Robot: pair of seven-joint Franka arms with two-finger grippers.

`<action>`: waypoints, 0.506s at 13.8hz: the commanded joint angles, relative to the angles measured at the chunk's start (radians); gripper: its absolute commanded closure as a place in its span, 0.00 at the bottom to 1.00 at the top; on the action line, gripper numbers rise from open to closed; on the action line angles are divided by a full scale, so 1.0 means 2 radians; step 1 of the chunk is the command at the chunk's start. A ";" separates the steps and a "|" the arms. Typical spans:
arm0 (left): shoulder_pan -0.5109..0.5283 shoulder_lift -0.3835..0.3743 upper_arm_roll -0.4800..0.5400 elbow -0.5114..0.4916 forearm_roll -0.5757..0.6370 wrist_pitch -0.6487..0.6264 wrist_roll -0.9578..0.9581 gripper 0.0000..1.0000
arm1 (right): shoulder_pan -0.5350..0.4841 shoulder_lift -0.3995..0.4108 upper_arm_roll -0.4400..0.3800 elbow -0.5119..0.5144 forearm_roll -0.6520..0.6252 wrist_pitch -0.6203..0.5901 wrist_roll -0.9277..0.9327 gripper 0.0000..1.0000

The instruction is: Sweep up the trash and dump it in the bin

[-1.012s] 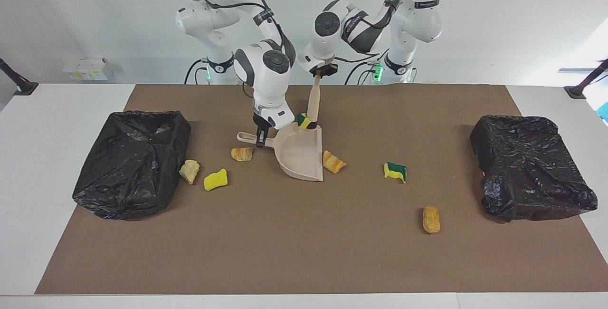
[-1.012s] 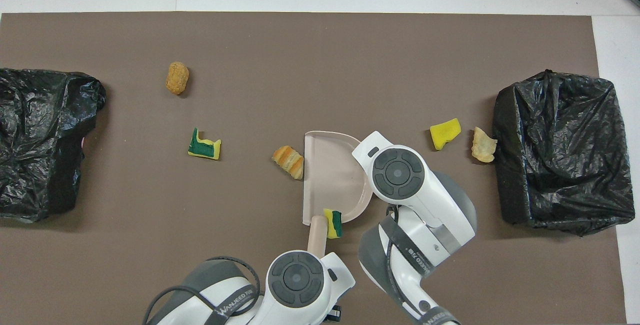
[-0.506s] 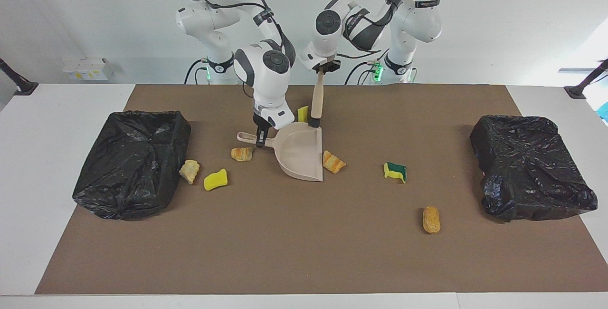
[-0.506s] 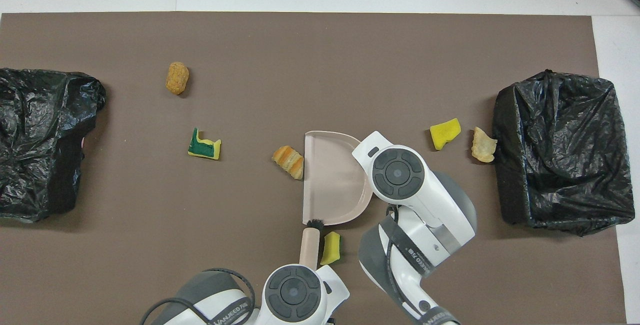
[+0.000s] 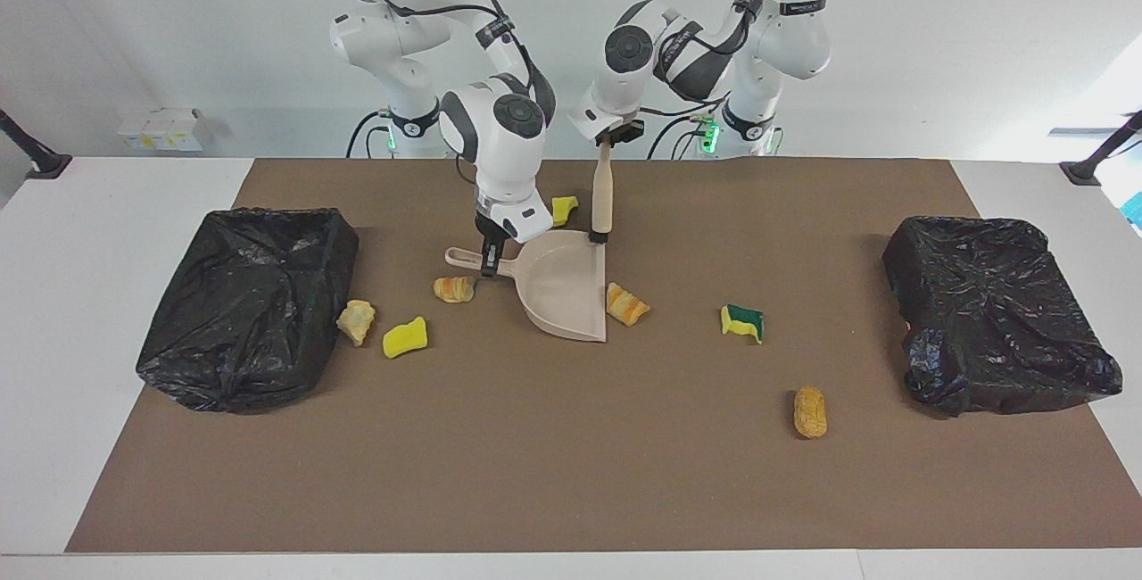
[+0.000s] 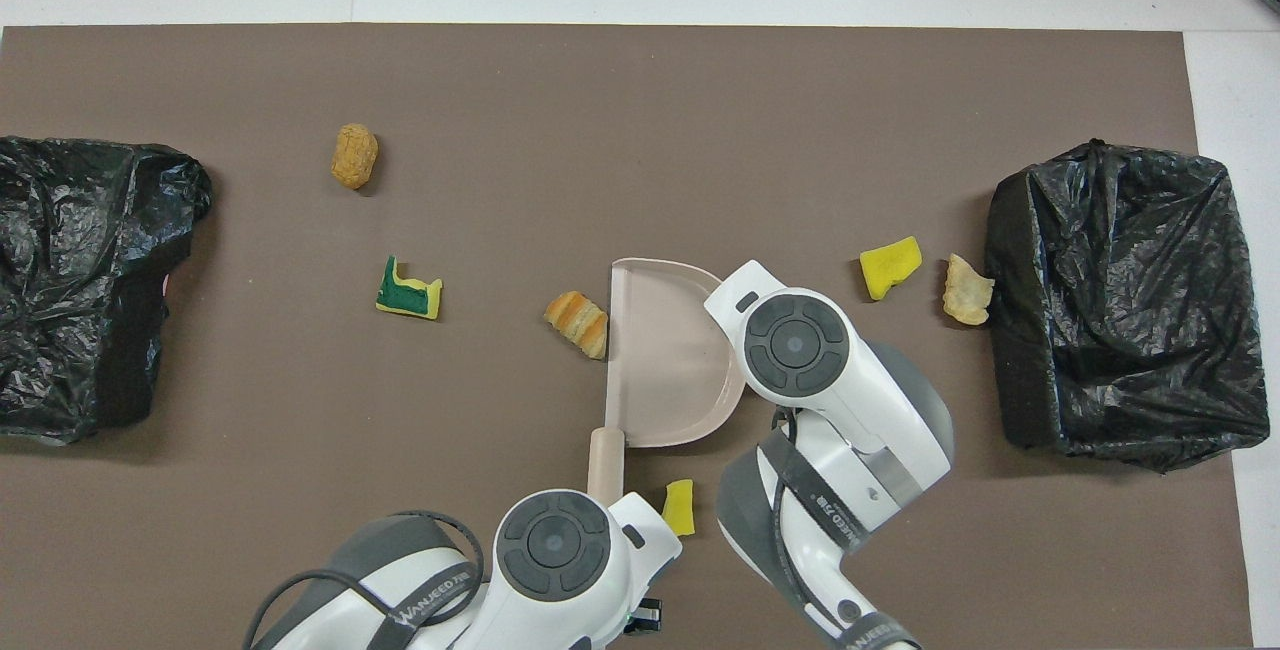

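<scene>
My right gripper (image 5: 488,264) is shut on the handle of the beige dustpan (image 5: 564,290), which lies flat on the mat with nothing in it. My left gripper (image 5: 607,136) is shut on the top of the beige brush (image 5: 603,196), held upright with its bristles at the pan's corner nearest the robots. A yellow sponge scrap (image 5: 563,208) lies just outside the pan, nearer the robots. A striped bread lump (image 5: 626,303) touches the pan's straight mouth edge. More trash lies around: a bread lump (image 5: 454,288), a yellow sponge (image 5: 404,336), a pale lump (image 5: 356,321), a green-yellow sponge (image 5: 743,321), a tan lump (image 5: 809,411).
Two bins lined with black bags stand on the brown mat, one (image 5: 250,303) at the right arm's end and one (image 5: 999,321) at the left arm's end. From overhead the right arm covers the dustpan's (image 6: 665,360) handle.
The left gripper moved the brush only slightly, at the pan's corner. The yellow sponge left the pan's rim and slid nearer the robots. The right arm stayed put.
</scene>
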 commanded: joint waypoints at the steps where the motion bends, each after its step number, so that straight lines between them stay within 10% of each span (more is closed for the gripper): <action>1: 0.038 -0.003 0.001 0.029 0.002 -0.037 0.000 1.00 | -0.007 -0.006 0.000 0.019 -0.016 -0.027 0.015 1.00; 7: 0.127 -0.002 0.001 0.059 0.073 -0.078 0.019 1.00 | -0.040 -0.039 -0.001 0.012 -0.022 -0.052 -0.047 1.00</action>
